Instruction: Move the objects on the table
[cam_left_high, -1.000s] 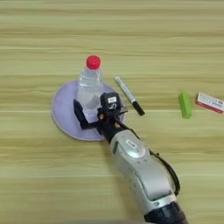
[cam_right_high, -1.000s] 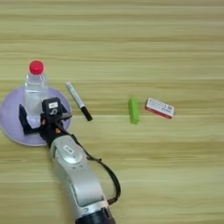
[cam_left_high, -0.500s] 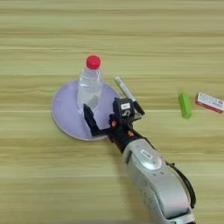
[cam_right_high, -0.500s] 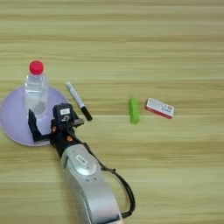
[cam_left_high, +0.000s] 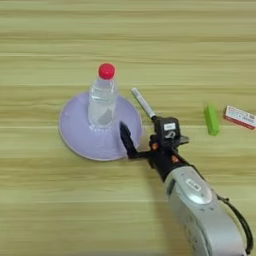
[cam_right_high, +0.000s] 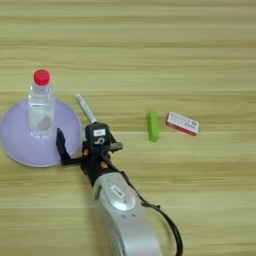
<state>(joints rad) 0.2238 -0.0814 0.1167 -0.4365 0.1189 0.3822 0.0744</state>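
Observation:
A clear plastic bottle (cam_left_high: 102, 100) with a red cap stands upright on the round lilac plate (cam_left_high: 75, 137). My right gripper (cam_left_high: 145, 137) is open and empty, just right of the bottle. One black finger (cam_left_high: 125, 141) lies over the plate's right rim. The other is beside the white marker (cam_left_high: 141, 102), whose black cap end is hidden behind the gripper. A small green block (cam_left_high: 212, 120) and a red-and-white flat packet (cam_left_high: 240, 116) lie further right on the table (cam_left_high: 128, 40).
My silver forearm (cam_left_high: 202, 215) comes in from the bottom right and covers the near table there. In the right eye view the green block (cam_right_high: 152, 126) and the packet (cam_right_high: 182, 123) lie close together, with bare wood around them.
The gripper has drawn back from around the bottle's base, moving right and toward the near edge. The bottle stays upright on the plate. Marker, block and packet have not moved.

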